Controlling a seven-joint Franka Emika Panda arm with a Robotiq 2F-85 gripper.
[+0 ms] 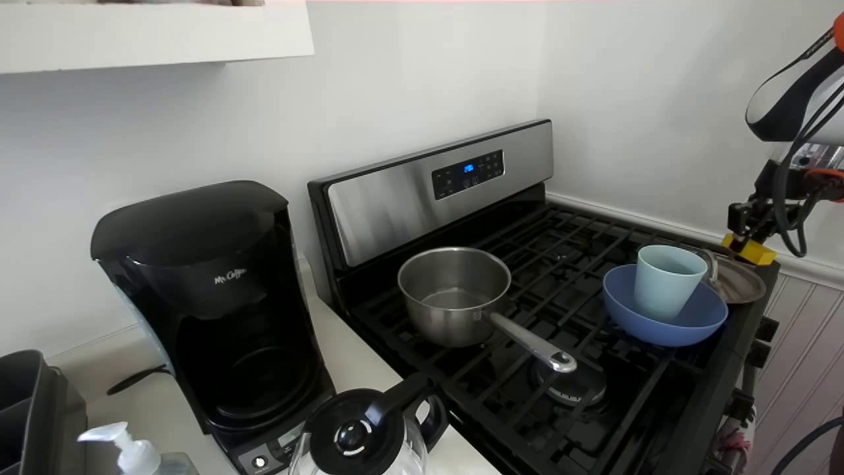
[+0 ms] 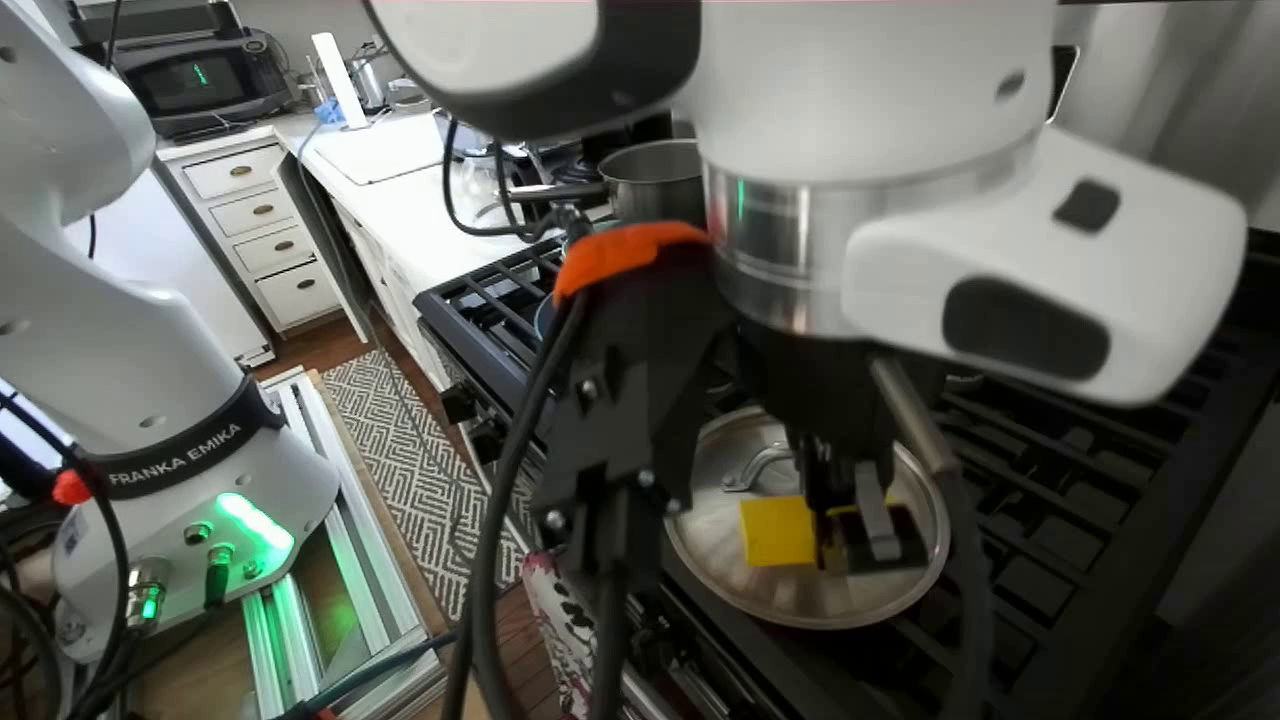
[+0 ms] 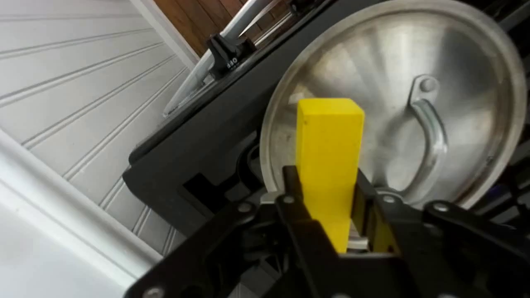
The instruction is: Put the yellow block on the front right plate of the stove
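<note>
The yellow block (image 3: pixel 329 145) is gripped between the two black fingers of my gripper (image 3: pixel 328 178) in the wrist view. Its long end sticks out past the fingertips. The block also shows in both exterior views (image 1: pixel 757 253) (image 2: pixel 777 531). It is held over a round steel lid (image 3: pixel 372 54) lying at the front right of the stove (image 1: pixel 389 218), near the side wall. The lid also shows in both exterior views (image 1: pixel 742 287) (image 2: pixel 715 570). The block appears above the lid; the exact gap is hard to tell. The front right grate under the lid is mostly hidden.
A blue bowl (image 1: pixel 659 331) holding a light blue cup (image 1: pixel 666 284) stands on the stove beside the lid. A steel saucepan (image 1: pixel 448 323) stands farther left, its handle pointing forward. The lid's handle (image 3: pixel 434 136) rises from its middle. Knobs (image 3: pixel 232 54) line the stove front.
</note>
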